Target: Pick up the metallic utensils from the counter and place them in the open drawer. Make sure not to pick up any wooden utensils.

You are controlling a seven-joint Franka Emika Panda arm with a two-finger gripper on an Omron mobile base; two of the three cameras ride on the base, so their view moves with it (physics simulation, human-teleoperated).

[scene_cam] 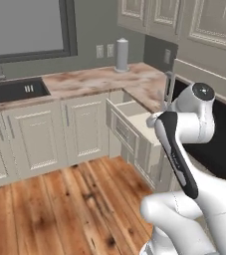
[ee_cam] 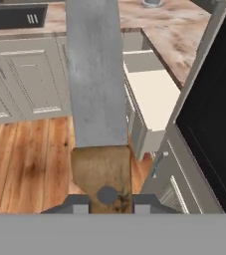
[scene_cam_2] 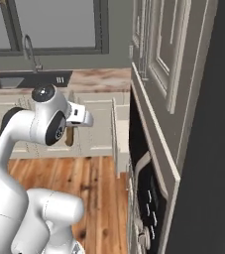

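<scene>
A white robot arm stands in a rendered kitchen, its end effector [ee_cam: 104, 203] clenched on a knife [ee_cam: 97, 99] by its brown handle. In the hand view the grey blade runs straight up the middle of the frame from the two dark finger tips, which grip the handle on both sides. The open drawer [scene_cam: 133, 119] is the landmark here: a shallow cream box pulled out from the cabinet run, with a pale plain interior [ee_cam: 152, 97] and a raised-panel front with a metal bar handle. In the hand view the knife blade hangs left of the drawer, over bare wooden floor [ee_cam: 30, 154], apart from the drawer's rim. Just behind and to the right of the drawer the marbled beige surface [scene_cam: 104, 79] turns a corner, its edge overhanging the drawer's back. A grey cylinder [scene_cam: 122, 55] stands upright on that surface behind the drawer. Far left of the drawer a dark sink [scene_cam: 15, 91] is set into the same surface. Right of the drawer is a black oven front [ee_cam: 214, 124]. The floor in front of the drawer lies open.
</scene>
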